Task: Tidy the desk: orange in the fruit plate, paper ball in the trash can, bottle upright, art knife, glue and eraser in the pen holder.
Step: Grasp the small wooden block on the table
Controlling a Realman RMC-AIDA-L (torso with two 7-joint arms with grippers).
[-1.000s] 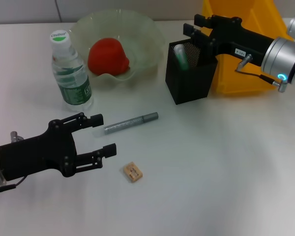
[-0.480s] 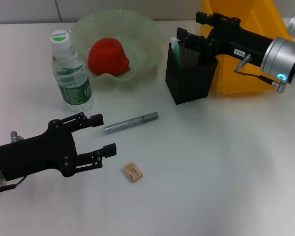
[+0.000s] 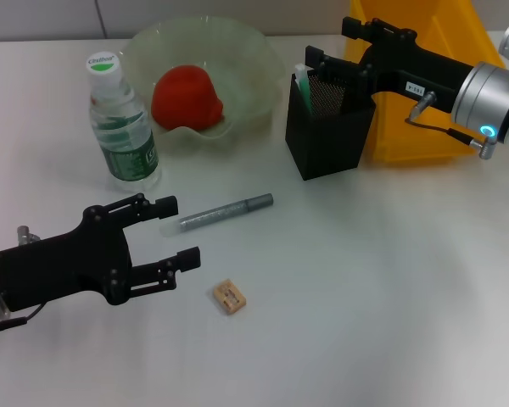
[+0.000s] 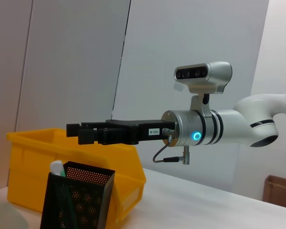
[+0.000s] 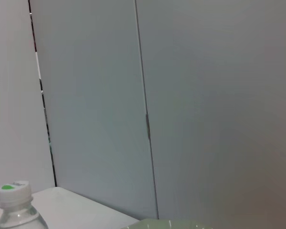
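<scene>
Bottle (image 3: 122,125): 1, upright, green label, text unreadable
Orange (image 3: 187,97): 1, in plate (image 3: 259,59)
Knife (image 3: 226,211), eraser (image 3: 229,297): 1 each, on desk
Glue (image 3: 304,86): 1, in holder (image 3: 329,131)
Left gripper (image 3: 176,231): wide, empty, near knife
Right gripper (image 3: 328,47): above holder, wide, empty

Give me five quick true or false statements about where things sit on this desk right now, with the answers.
1. The bottle stands upright with its cap on. True.
2. The orange lies on the bare table beside the fruit plate. False: it sits inside the plate.
3. The eraser is in the pen holder. False: it lies on the table, near the left gripper.
4. The right gripper is over the pen holder, which has a green-and-white glue stick in it. True.
5. The left gripper is shut on the art knife. False: it is open and empty, and the knife lies on the table just beyond it.
</scene>
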